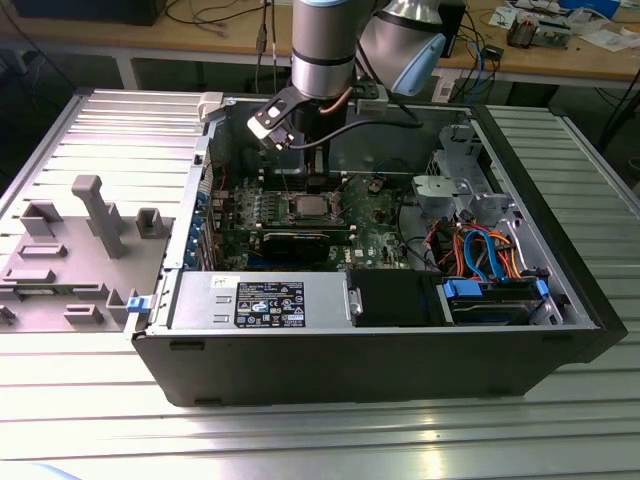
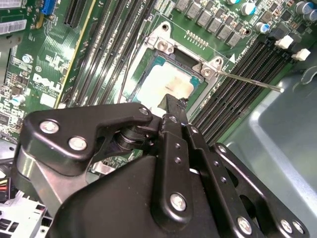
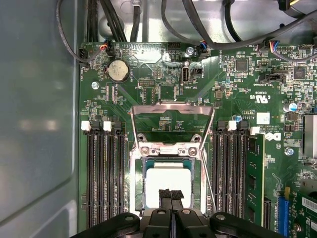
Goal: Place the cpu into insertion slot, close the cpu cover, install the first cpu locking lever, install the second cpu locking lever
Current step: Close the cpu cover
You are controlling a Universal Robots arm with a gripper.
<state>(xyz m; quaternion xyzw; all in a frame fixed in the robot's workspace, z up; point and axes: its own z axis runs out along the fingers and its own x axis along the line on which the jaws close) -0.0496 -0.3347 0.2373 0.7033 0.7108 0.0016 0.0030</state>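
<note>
At the exterior view's left a grey plastic fixture tray (image 1: 100, 272) with upright blocks is lying on the ribbed silver metal table (image 1: 320, 440); just beside it the black open computer case (image 1: 350, 370) is sitting with a silver power supply box (image 1: 255, 300) along its near wall; my silver-grey arm (image 1: 322, 50) is reaching down into the case over the green motherboard (image 1: 378, 228); toward the exterior view's right a black drive cage (image 1: 395, 298) and a bundle of blue and orange cables (image 1: 480, 250) are lying inside the case.

In the first wrist view, long black memory slots (image 3: 104, 173) are running along both sides of the socket; my black gripper (image 3: 171, 194) is hovering right over that socket, and I am holding my fingers (image 3: 165, 194) pressed together, pinching nothing; their tips are overlapping the near edge of the small flat square cpu (image 3: 168, 176) with its silver-grey metal top, though I cannot tell whether they are touching it; the cpu is lying flat in the socket; beyond it the cpu cover (image 3: 171, 108), a thin silvery metal frame plate with a square window, is appearing raised from its hinge, green board showing through the window; in the second wrist view a thin silvery metal lever rod (image 2: 252, 82) is sticking out from a socket corner, across the memory slots.
</note>
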